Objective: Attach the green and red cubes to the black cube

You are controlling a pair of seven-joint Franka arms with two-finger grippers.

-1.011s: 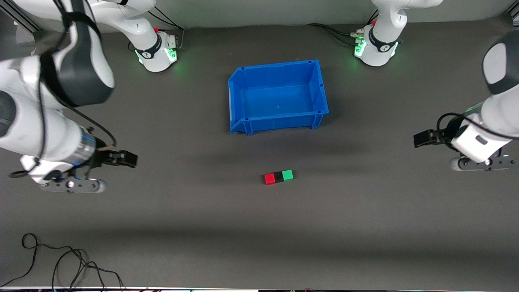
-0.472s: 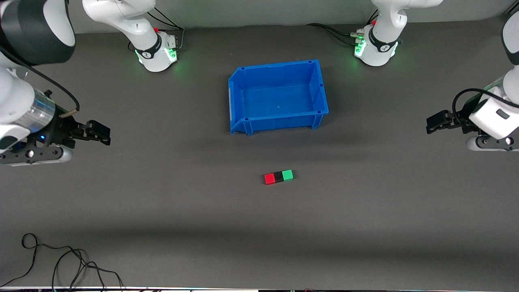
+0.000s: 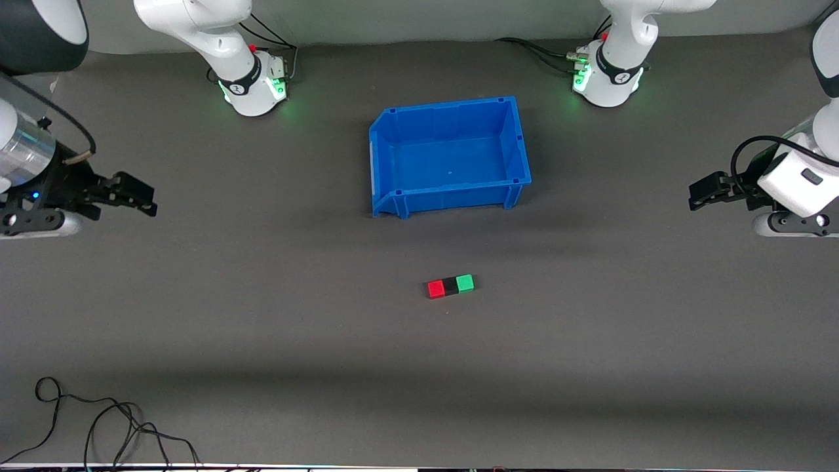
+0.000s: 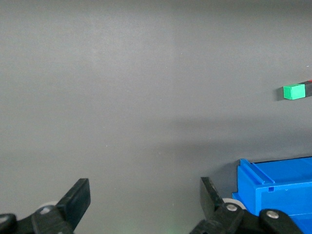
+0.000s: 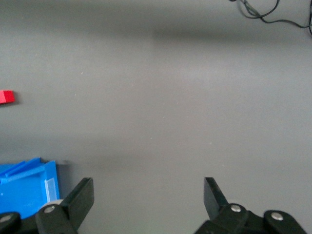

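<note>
A red cube (image 3: pixel 435 288), a black cube (image 3: pixel 450 286) and a green cube (image 3: pixel 465 282) lie joined in one row on the table, nearer to the front camera than the blue bin (image 3: pixel 518 141). The black cube is in the middle. My left gripper (image 3: pixel 699 193) is open and empty over the table at the left arm's end, well away from the cubes. My right gripper (image 3: pixel 143 198) is open and empty over the right arm's end. The green cube shows in the left wrist view (image 4: pixel 294 91), the red cube in the right wrist view (image 5: pixel 7 97).
The blue bin is empty; its corners show in the left wrist view (image 4: pixel 275 183) and right wrist view (image 5: pixel 27 183). A loose black cable (image 3: pixel 98 426) lies at the near edge toward the right arm's end. The arm bases (image 3: pixel 252 82) stand along the top.
Both arms have drawn back from the middle toward their ends of the table and toward their bases. The row of cubes has not moved.
</note>
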